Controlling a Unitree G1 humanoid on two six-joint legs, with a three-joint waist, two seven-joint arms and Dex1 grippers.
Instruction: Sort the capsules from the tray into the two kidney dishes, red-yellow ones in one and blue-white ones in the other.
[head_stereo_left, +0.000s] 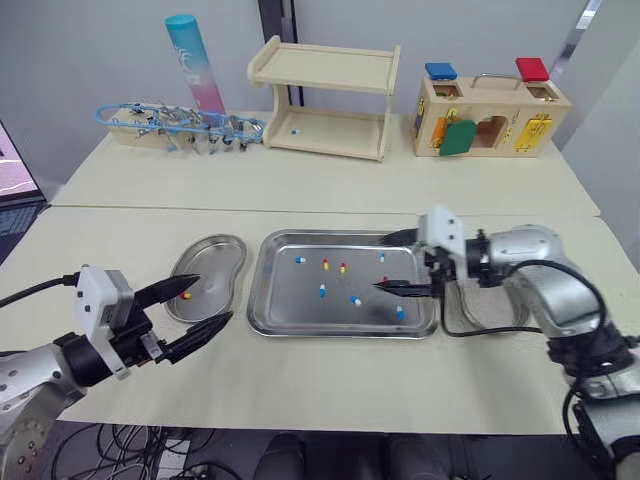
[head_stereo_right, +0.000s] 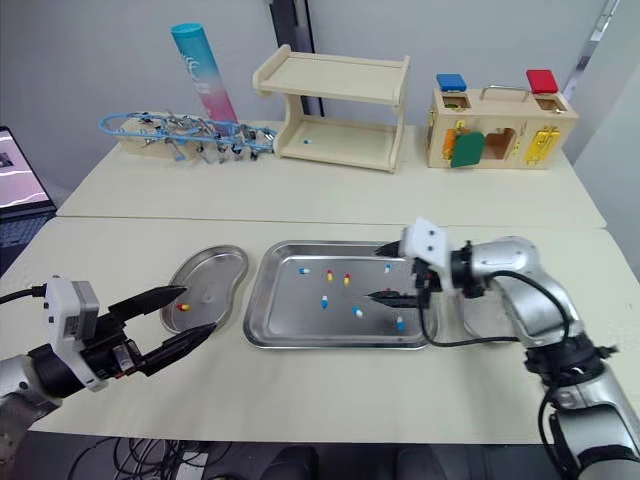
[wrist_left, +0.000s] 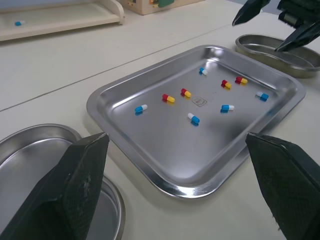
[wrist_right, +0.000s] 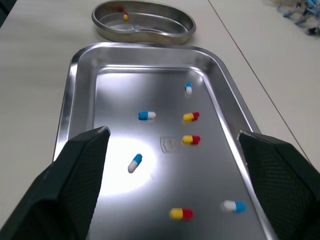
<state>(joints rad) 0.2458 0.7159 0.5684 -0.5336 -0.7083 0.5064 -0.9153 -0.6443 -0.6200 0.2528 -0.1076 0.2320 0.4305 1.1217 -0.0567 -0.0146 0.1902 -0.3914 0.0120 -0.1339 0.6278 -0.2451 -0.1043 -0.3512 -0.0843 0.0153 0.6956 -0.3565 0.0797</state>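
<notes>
- Left gripper (head_stereo_left: 213, 300): over the table's (head_stereo_left: 320, 380) near-left corner area, black fingers spread wide, nothing between them. The tips reach the near rim of the left kidney dish.
- Left kidney dish (head_stereo_left: 215, 262): steel, toward the left edge, just beside the tray's left side. It holds one red-yellow capsule (head_stereo_left: 186, 295) in its near part.
- Tray (head_stereo_left: 258, 298): steel, rectangular, at the table's middle, between the two dishes.
- Red-yellow capsules (head_stereo_left: 325, 264) in the tray: four, loose, two close together left of centre and two toward the right side.
- Blue-white capsules (head_stereo_left: 322, 291) in the tray: five, scattered singly from the far-left corner to the near-right corner.
- Right gripper (head_stereo_left: 382, 263): over the tray's right part, fingers wide apart and holding nothing.
- Right kidney dish (wrist_left: 255, 54): steel, just beside the tray's right side, partly covered by the right arm.
- Wooden shelf (head_stereo_left: 325, 100): at the far edge, centre, with a lone blue-white capsule (head_stereo_left: 294, 131) on its lower board.
- Wooden lock box (head_stereo_left: 490, 115): far-right corner.
- Rack (head_stereo_left: 180, 125) of blue-tinted pieces and an upright teal-pink tube (head_stereo_left: 195, 65): far-left corner.
</notes>
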